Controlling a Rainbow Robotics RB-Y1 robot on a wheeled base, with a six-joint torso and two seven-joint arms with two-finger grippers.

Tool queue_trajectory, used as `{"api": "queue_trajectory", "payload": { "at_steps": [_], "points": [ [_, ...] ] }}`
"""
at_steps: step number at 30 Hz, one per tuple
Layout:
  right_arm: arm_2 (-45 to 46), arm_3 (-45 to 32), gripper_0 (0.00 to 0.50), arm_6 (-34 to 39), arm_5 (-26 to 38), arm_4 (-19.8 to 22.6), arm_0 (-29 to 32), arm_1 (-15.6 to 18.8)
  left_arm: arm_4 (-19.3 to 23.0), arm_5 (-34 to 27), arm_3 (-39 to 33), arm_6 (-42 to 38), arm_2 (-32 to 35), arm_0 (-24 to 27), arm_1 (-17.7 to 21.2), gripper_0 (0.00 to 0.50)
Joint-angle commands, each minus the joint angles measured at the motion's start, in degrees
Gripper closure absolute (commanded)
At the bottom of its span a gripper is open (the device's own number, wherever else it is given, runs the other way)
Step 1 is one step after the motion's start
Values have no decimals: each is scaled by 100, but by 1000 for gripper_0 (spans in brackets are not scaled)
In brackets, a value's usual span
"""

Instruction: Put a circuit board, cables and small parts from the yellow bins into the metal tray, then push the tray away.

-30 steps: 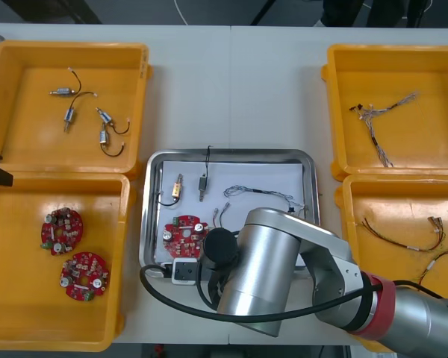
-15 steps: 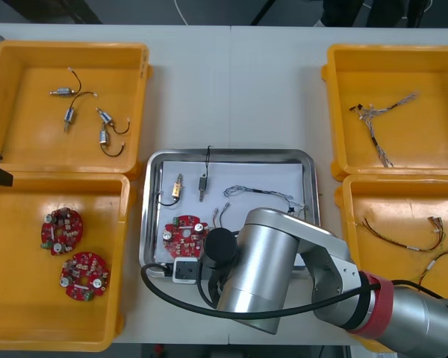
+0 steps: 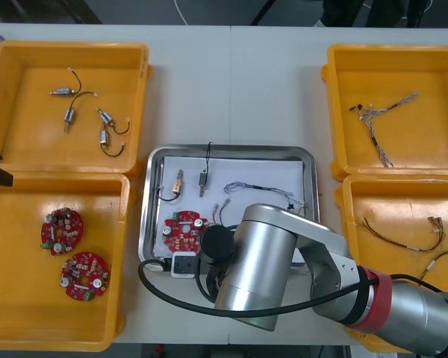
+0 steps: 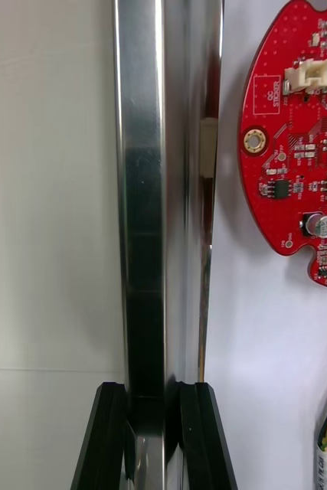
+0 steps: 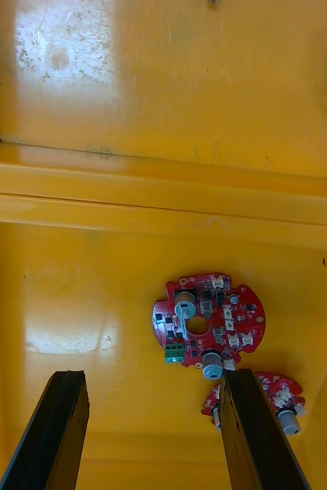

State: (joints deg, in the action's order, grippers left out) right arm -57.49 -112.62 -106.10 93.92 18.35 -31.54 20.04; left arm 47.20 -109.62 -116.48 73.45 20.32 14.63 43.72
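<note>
tray (image 3: pixel 231 150) sits at the centre of the table (image 3: pixel 231 82), carrying a board (image 3: pixel 184 227), cables (image 3: pixel 257 190) and small parts (image 3: pixel 178 185). it looks stiff, thin and slick, so it should slide easily toward 12 o'clock, but the loose load inside is light and may skate if you jerk. take it by the rim (image 4: pixel 144 191), near the middle of the 6 o'clock side. your right gripper (image 4: pixel 153 398) is there: its fingers (image 4: pixel 197 436) are pinched on the rim, one outside, one inside, the board just beside. your left gripper (image 5: pixel 154 375) hangs wide open, holding nothing, over the 8 o'clock bin (image 5: pixel 71 306).
</note>
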Motion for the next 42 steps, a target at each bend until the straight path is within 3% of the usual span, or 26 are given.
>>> {"api": "queue_trajectory", "payload": {
  "at_steps": [1, 18, 42],
  "points": [
    [-131, -67, 475, -24, -41, -33, -283, 70, 18, -38, -24, 504, 139, -101, -56, 0],
    [-315, -67, 475, 99, -296, 248, -1091, 598, 18, -38, -24, 504, 139, -101, -56, 0],
    [-324, 715, 480, 213, -454, 380, -2164, 483, 18, -38, -24, 504, 139, -101, -56, 0]
  ]
}}
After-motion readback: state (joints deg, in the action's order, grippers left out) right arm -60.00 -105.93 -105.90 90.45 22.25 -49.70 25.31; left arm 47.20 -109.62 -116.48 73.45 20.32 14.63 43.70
